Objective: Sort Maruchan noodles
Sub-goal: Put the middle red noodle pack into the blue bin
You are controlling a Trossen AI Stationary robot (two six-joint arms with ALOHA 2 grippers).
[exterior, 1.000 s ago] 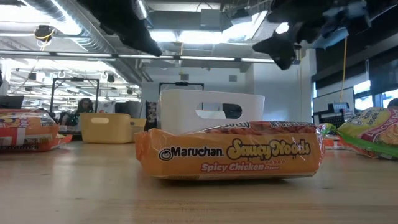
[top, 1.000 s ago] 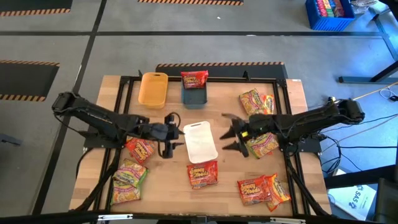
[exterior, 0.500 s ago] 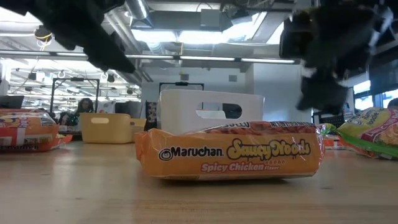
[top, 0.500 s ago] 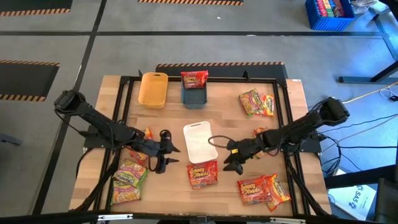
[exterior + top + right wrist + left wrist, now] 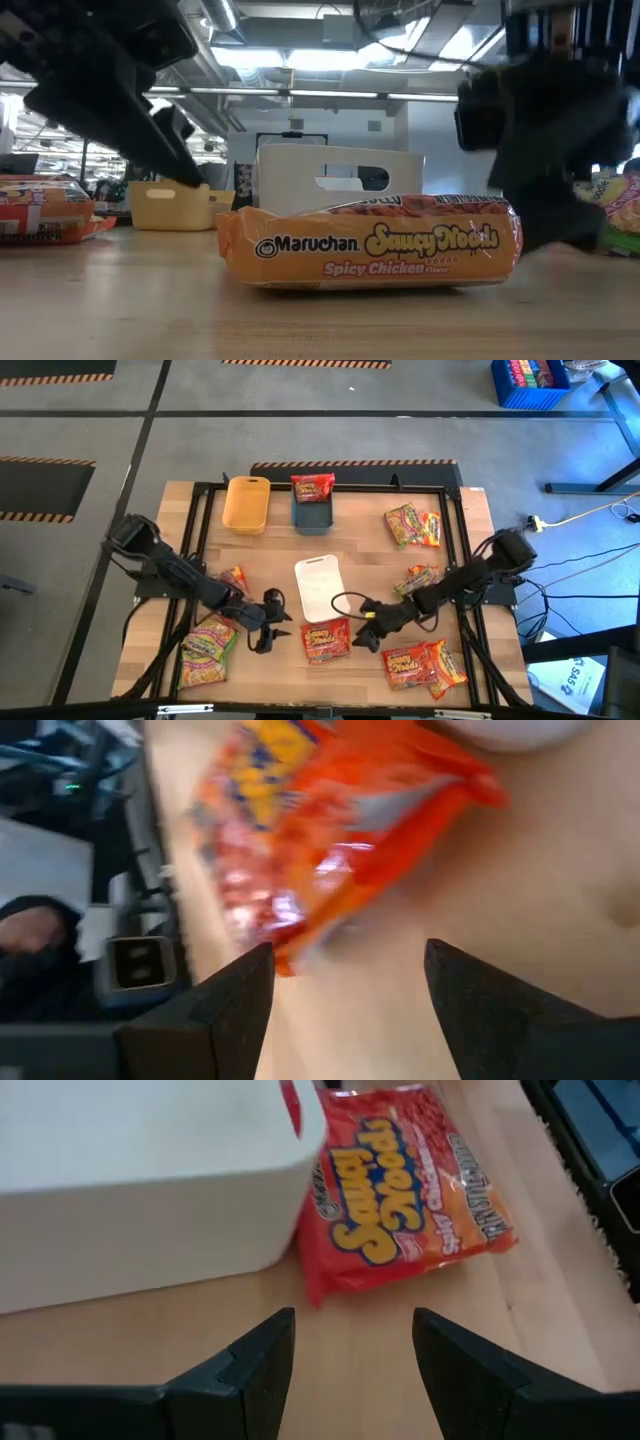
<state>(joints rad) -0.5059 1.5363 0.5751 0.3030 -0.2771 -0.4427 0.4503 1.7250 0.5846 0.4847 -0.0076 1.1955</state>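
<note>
Closing in from both sides on the orange Saucy Noods packet, which lies flat near the middle of the worktop's front edge, just in front of the white tray — its long axis runs roughly side to side, tilted a little, with one long side toward the tray. The left gripper hangs just off the packet's left side, fingers spread apart with bare wood between them and nothing held. The right gripper sits just off the packet's right side, also parted and empty — the packet fills its wrist view ahead of the fingers. In the low view the packet shows its long printed side square to the camera, with the tray right behind it. Elsewhere: a red packet rests on the blue tray at the back edge, beside the yellow tray; more packets lie at the front-left corner, front-right corner and toward the right edge.
</note>
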